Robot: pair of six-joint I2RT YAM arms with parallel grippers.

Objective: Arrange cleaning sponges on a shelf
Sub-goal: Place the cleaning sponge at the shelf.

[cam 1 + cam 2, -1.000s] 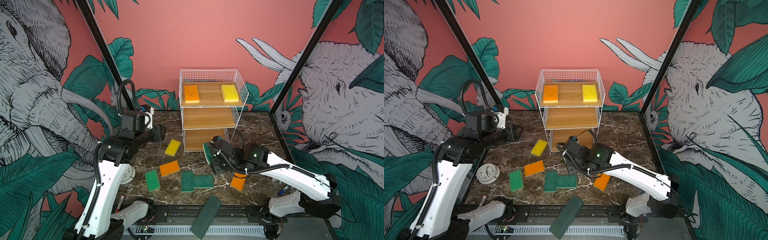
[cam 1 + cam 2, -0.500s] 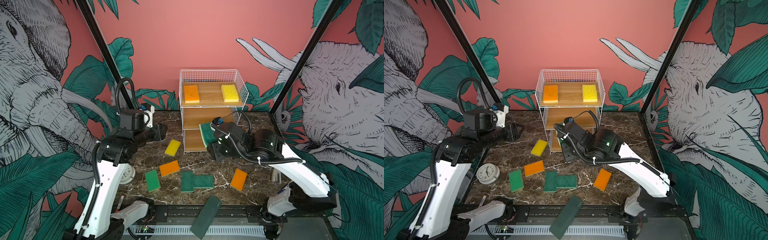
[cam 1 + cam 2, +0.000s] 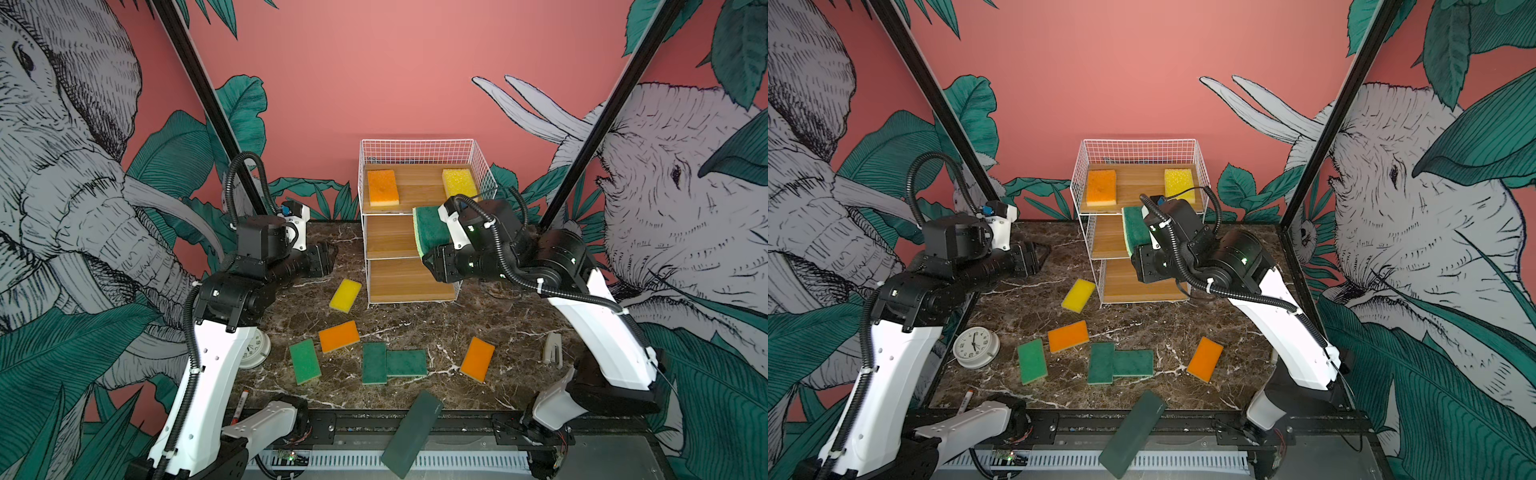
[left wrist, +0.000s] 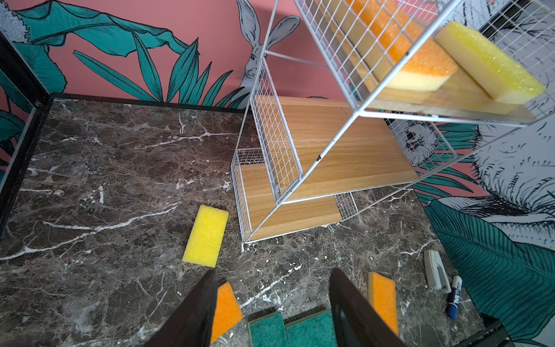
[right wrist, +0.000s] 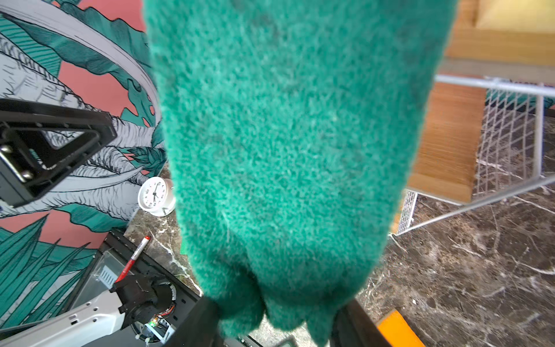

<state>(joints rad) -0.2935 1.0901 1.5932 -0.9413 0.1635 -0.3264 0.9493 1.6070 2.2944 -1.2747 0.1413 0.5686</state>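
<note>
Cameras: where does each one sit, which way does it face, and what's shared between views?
Top views: high at the front, looking down and back at the shelf; both arms show.
Left wrist: on the raised left arm, facing shelf and table; open left gripper at frame edge.
Right wrist: beside the shelf, filled by the green sponge the right gripper holds.
Shared: yellow sponge.
</note>
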